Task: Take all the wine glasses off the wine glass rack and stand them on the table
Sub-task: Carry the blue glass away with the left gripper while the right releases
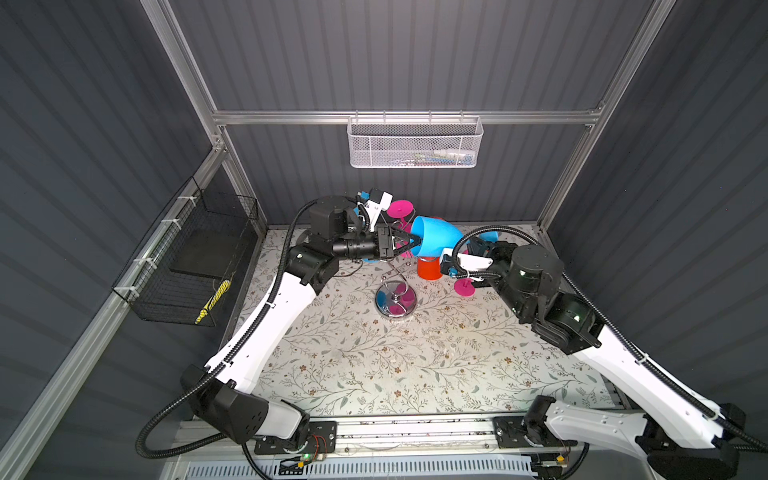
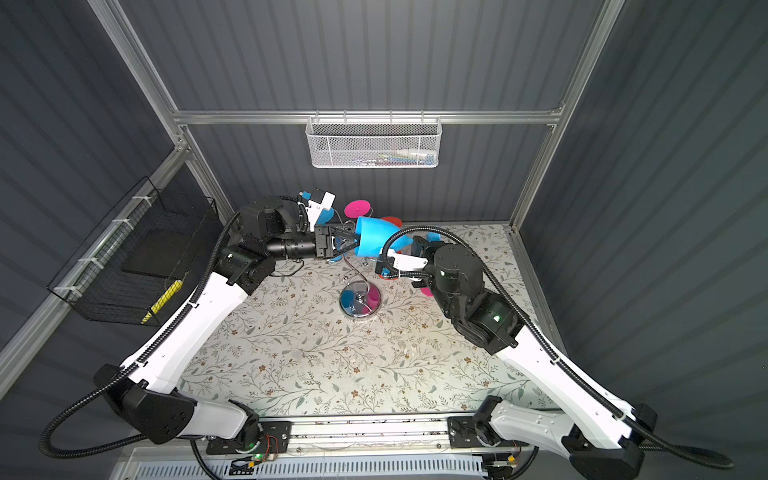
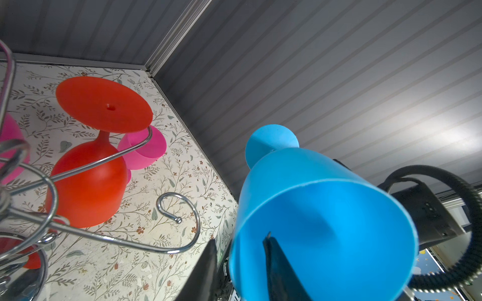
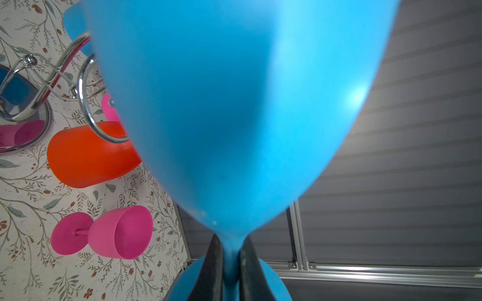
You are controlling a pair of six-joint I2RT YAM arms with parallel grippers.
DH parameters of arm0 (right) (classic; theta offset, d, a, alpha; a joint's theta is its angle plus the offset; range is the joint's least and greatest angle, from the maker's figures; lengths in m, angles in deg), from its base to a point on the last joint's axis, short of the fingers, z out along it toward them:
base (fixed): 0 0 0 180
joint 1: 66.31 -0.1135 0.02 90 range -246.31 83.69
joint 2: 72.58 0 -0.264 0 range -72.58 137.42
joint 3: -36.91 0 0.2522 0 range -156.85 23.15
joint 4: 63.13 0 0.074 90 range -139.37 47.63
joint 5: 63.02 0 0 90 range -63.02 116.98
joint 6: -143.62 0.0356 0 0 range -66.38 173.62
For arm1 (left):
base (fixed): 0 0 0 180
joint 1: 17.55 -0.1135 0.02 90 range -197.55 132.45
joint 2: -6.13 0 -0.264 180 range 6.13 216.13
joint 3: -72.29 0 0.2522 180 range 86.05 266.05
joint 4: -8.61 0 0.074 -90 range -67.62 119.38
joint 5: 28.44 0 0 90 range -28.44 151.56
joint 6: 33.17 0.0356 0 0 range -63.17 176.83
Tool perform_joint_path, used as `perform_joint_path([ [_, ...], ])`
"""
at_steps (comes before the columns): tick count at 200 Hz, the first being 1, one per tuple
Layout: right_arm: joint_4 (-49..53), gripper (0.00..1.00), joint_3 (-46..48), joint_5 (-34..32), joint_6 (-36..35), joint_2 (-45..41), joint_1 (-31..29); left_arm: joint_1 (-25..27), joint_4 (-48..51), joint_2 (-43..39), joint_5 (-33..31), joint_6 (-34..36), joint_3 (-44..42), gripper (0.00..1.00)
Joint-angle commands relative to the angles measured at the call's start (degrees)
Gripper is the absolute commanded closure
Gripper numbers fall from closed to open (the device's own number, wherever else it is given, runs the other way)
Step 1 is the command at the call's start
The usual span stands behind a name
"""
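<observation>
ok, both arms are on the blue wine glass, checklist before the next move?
1. Right gripper jaws shut on blue wine glass stem: ok.
2. Left gripper jaws astride its rim, pinch firm: not ok, jaws still part open.
3. Blue wine glass clear of wine glass rack arms: ok.
4. Orange wine glass hanging on rack: ok.
5. Pink wine glass upright: ok, stands on its base on table.
</observation>
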Motion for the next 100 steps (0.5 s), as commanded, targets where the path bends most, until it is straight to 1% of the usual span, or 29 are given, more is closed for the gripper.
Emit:
perform_joint_path([
  [1, -1.05, 1.0, -1.63, -0.64, -0.43, -0.37, -0.73, 0.29, 1.44, -0.62, -0.23, 1.82, 1.9, 0.67],
  [24, -1.69, 1.0, -1.32, -0.92, -0.94, -0.37, -1.35, 0.3, -1.29, -0.52, 1.05, -0.34, 0.9, 0.7],
  [47, -2.84, 1.0, -0.88, -1.42, -2.15, 0.0, -2.08, 0.3, -5.05, -0.3, 1.76, -3.3, -0.39, 0.75],
  [100, -5.04, 1.0, -0.32, -2.0, -3.57, 0.31, -2.43, 0.24, -5.31, -0.26, 1.85, -3.75, -0.91, 0.93],
])
